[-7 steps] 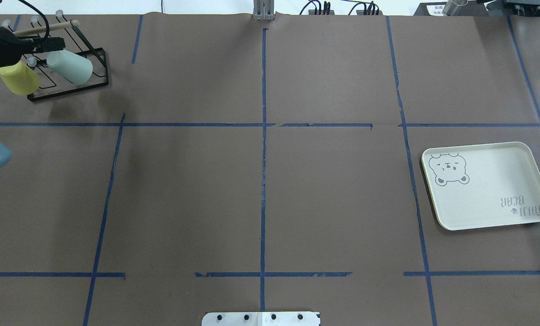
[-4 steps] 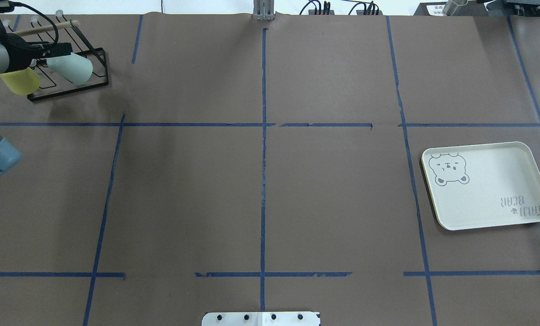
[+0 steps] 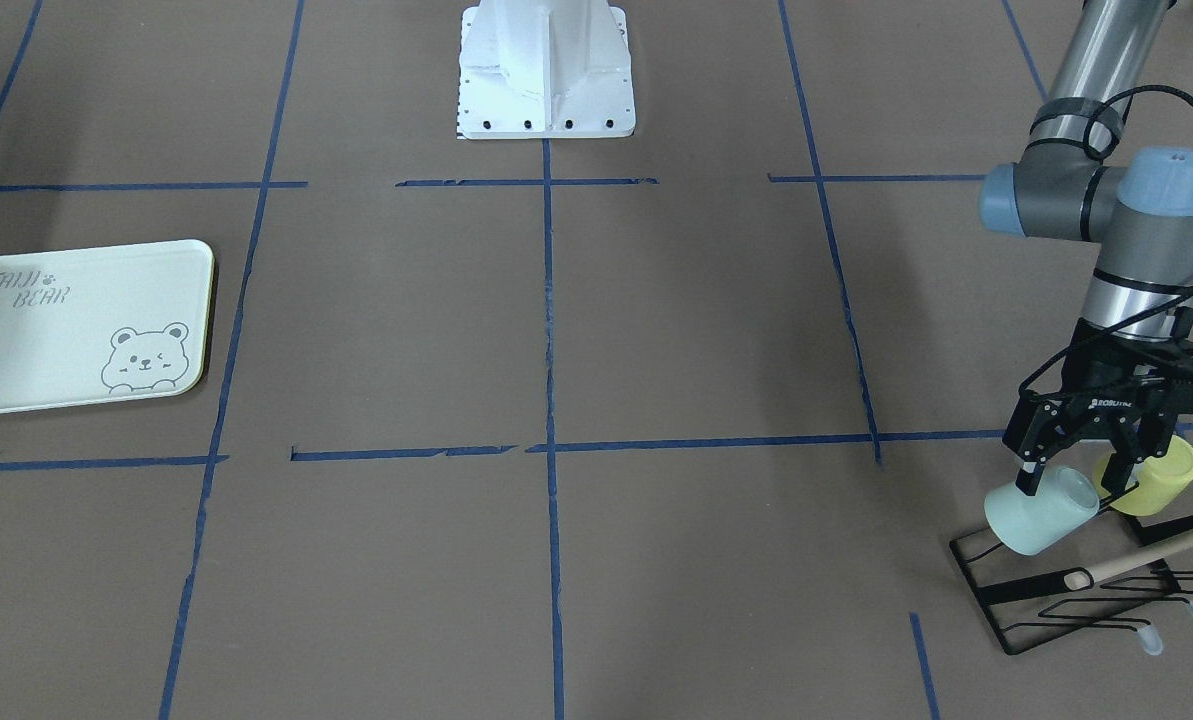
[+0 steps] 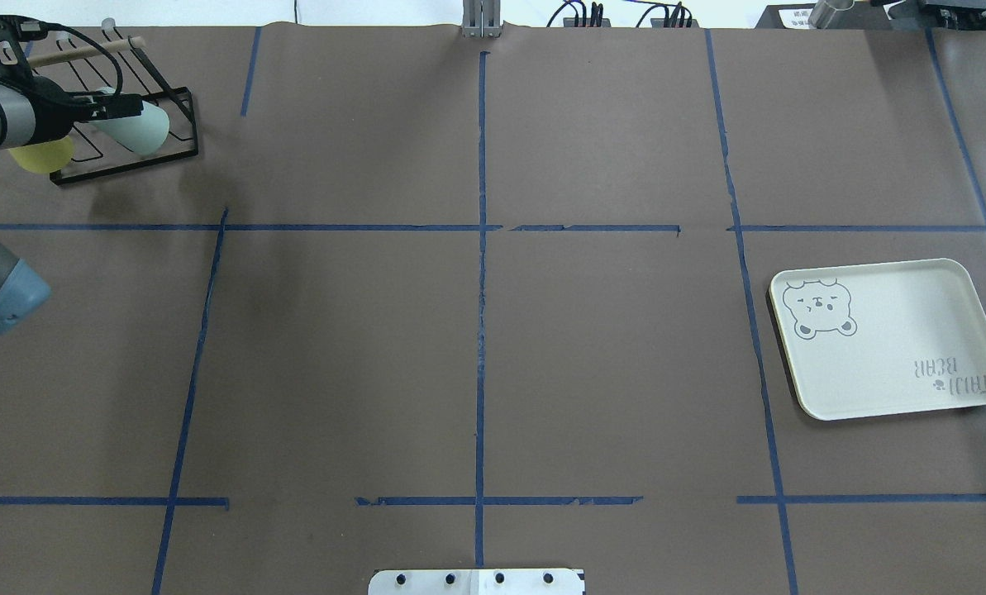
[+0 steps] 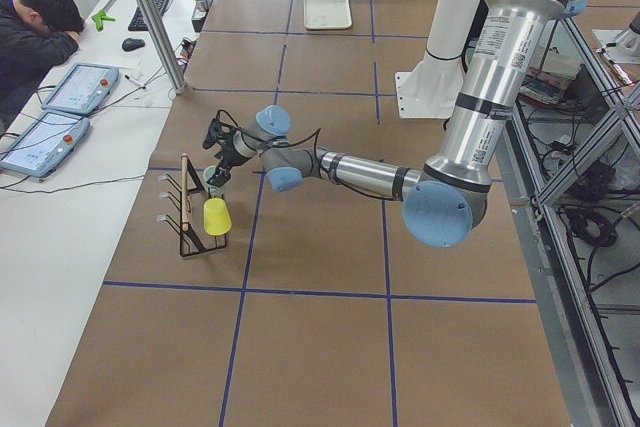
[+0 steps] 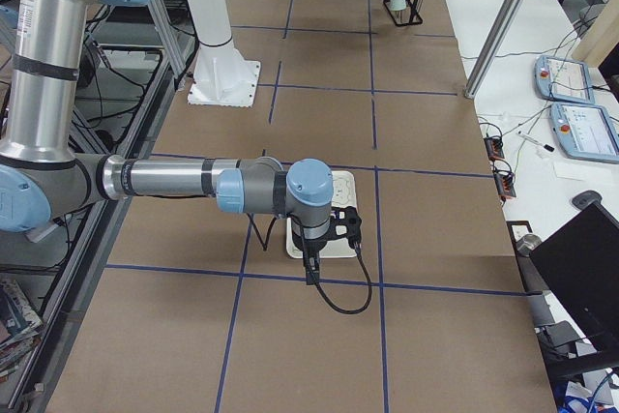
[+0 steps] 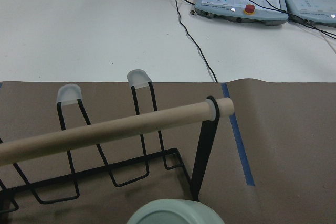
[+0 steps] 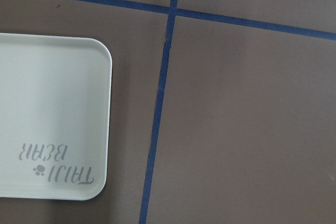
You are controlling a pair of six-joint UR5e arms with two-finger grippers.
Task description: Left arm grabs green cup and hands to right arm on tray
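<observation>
The green cup (image 3: 1039, 512) lies tilted on a black wire rack (image 3: 1066, 600), next to a yellow cup (image 3: 1161, 475). My left gripper (image 3: 1071, 480) is open, with one finger on each side of the green cup's raised end, apart from the yellow cup. In the overhead view the gripper (image 4: 125, 107) covers the top of the green cup (image 4: 144, 130). The left wrist view shows the cup's end (image 7: 173, 213) at the bottom edge. The tray (image 4: 889, 339) lies at the right. My right gripper (image 6: 309, 257) hangs over the tray; it is open.
A wooden rod (image 7: 115, 127) runs across the rack's top, just beyond the green cup. The left arm's elbow (image 4: 1, 285) juts in at the left edge. The robot base (image 3: 546, 70) stands at the middle of the overhead view's bottom edge. The right wrist view shows the tray's corner (image 8: 52, 119).
My left gripper has moved down to around the green cup. The left elbow has swung right. Tray and cups have not moved.
</observation>
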